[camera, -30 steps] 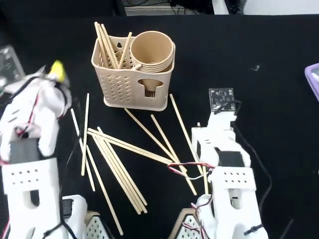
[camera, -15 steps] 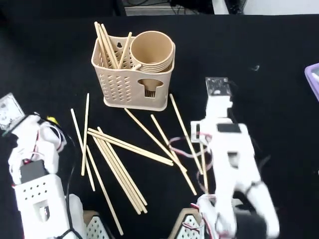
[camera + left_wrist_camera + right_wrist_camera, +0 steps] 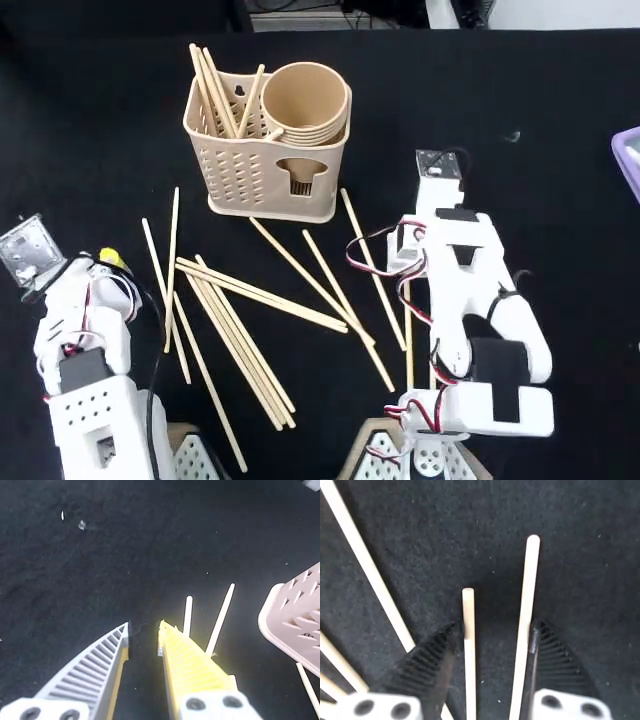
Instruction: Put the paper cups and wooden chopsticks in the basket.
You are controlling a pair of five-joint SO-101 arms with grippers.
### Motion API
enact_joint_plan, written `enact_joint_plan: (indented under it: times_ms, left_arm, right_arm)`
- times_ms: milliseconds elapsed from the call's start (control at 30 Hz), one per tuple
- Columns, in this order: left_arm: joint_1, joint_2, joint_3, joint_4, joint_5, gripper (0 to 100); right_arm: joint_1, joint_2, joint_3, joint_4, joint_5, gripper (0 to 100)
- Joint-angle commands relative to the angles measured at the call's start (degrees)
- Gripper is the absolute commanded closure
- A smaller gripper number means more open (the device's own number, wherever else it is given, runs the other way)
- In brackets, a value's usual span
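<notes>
chopsticks (image 3: 240, 347) pale, thin, scattered; tan cups (image 3: 306, 95) nested in perforated basket (image 3: 255, 175).

Setting: robotics lab or maker's bench.
Evidence:
- Counter (image 3: 560, 100) draped in plain black cloth across the whole frame.
- Two white printed arms with perforated shells: left arm (image 3: 85, 400) at lower left, right arm (image 3: 470, 300) at lower centre-right.
- Red, white and black wires (image 3: 372, 250) looping loose off the right arm.
- Bare circuit boards (image 3: 438, 165) on the wrists.
- Cables (image 3: 355, 15) behind the counter, upper edge.
- Purple container rim (image 3: 630, 160), far right.
- Wooden chopsticks (image 3: 260, 300) strewn on the cloth beside a basket (image 3: 265, 170).
</notes>
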Motion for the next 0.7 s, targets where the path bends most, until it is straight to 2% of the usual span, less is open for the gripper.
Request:
enact_joint_plan:
  times_ms: [0,133,233,367,533,667]
  left_arm:
    - [-0.40,-4.66,0.92,-0.70,0.09,89]
    - [-0.40,-8.09,2.59,-0.62,0.09,89]
    - [-0.40,-10.02,3.56,-0.44,0.09,89]
    - [-0.40,-12.31,3.12,3.34,-0.09,89]
    - [-0.48,-15.65,3.47,5.54,-0.26,89]
    - [-0.40,-17.41,3.82,5.89,-0.18,89]
  right_arm:
    - [0.35,0.22,-2.24,0.18,-0.44,77.5]
    - [-2.02,1.89,-2.33,0.44,-0.35,77.5]
    - [-1.14,3.74,-4.44,2.11,-0.35,77.5]
    - [-1.05,7.69,-8.04,5.10,-0.35,78.6]
    - [-1.23,11.65,-12.00,7.21,-0.35,97.2]
    - [-0.88,11.82,-12.44,7.30,-0.35,97.5]
